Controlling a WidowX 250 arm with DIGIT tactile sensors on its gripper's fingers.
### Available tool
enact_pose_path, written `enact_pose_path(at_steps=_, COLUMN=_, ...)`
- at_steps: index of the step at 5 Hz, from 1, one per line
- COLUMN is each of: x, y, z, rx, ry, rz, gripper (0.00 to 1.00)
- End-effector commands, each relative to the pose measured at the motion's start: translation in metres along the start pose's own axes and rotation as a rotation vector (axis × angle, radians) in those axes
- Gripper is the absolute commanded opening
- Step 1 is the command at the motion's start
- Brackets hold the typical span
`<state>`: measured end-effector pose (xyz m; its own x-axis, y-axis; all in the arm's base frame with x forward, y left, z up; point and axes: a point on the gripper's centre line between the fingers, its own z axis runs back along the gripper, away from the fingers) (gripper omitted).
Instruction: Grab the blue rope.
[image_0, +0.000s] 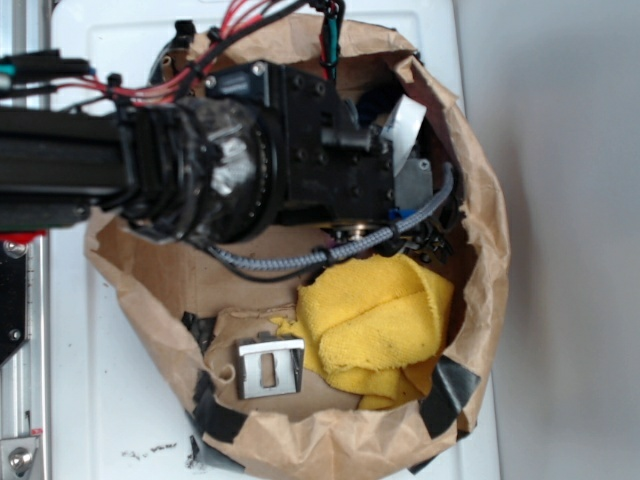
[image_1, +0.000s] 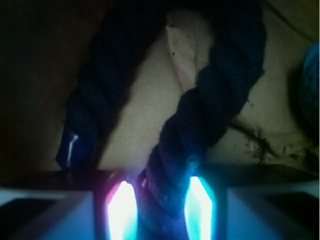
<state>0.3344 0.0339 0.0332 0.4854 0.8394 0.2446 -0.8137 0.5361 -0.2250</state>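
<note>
Navy rope (image_1: 210, 100) fills the wrist view, bent in an arch: one leg runs down betw the two glowing fingers (image_1: 122, 210), the other leg off to the left, ending in a glossy blue cap. The gripper (image_1: 161, 212) has its jaws narrow, a lit pad on each side of the rope's lower leg, right up against the strands; looks like contact, but can't tell how firm. Rope lies on crumpled brown paper, w/ dark crumbs scattered to the right of it. Teal ball (image_1: 311, 85) peeks in at the right edge, near the rope but apart.

Exterior view: arm (image_0: 200, 170) reaches in from the left over a paper bag (image_0: 480, 180) rolled down into a bowl shape, black tape patches on its rim. The arm's black body covers the upper half of the bag, so the rope is hidden there; only a bit of blue shows under it. Grey braided cable (image_0: 300, 260) loops beneath the arm. Yellow cloth (image_0: 375, 325) sits bunched in the lower right of the bag, just below the gripper area. Metal clip (image_0: 268, 366) lies left of the cloth, touching its edge. Bag stands on a white tabletop (image_0: 100, 400), metal rail at far left.
</note>
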Motion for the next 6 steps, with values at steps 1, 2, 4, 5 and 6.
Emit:
enact_pose_path(at_steps=1, x=0.024, y=0.009, z=0.033, rx=-0.032, ry=0.047, rz=-0.006, gripper=0.00)
enact_pose_path(at_steps=2, x=0.032, y=0.016, z=0.058, rx=-0.065, ry=0.093, rz=0.015, gripper=0.00)
enact_pose_path(at_steps=4, x=0.053, y=0.029, z=0.120, rx=-0.080, ry=0.168, rz=-0.094, gripper=0.00)
enact_pose_path(at_steps=5, x=0.038, y=0.028, z=0.142, rx=-0.069, ry=0.192, rz=-0.173, gripper=0.00)
enact_pose_path(at_steps=6, x=0.023, y=0.023, z=0.152, rx=-0.054, ry=0.193, rz=-0.248, gripper=0.00)
